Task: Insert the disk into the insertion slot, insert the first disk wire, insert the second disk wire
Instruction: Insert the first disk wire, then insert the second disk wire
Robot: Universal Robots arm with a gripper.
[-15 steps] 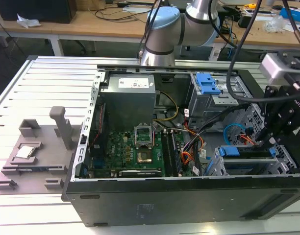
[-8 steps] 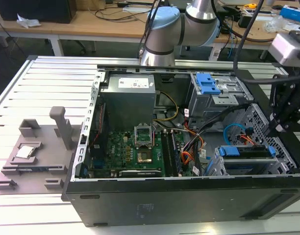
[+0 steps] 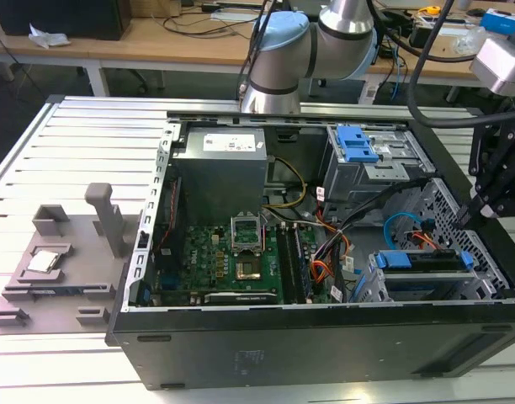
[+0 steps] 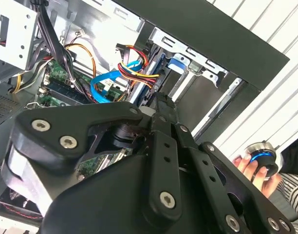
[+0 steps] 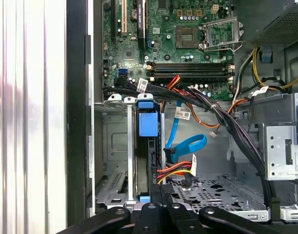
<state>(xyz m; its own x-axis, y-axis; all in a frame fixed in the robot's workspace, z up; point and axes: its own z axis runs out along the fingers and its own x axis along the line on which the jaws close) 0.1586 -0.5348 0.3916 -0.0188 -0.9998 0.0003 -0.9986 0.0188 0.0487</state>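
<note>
The open computer case point(image 3: 325, 337) lies on a slotted metal table point(image 3: 72, 143), and the disk point(image 3: 422, 261) sits already inside the insertion slot point(image 3: 377, 286), in the corner of the case by its near wall, toward the exterior view's right. In the first wrist view the disk point(image 5: 150, 158) stands on its edge in the grey cage point(image 5: 115, 141), with the blue handle point(image 5: 149, 124) at its end. The gripper point(image 3: 472, 210) hangs above the same corner, just over the far end of the disk. In both wrist views its fingertips point(image 5: 161, 192) look pressed together, right beside the edge of the disk point(image 4: 177, 65); I cannot tell if something thin is between them. A bundle of red, yellow and black wires point(image 5: 176, 170) ends just beside the fingertips, close to the disk. The blue flat cable point(image 5: 188, 145) curves near it, and its black plug lies apart from the disk. In the second wrist view a person's hand point(image 4: 249, 170) rests on a round knob with a blue ring point(image 4: 263, 158), outside the case
</note>
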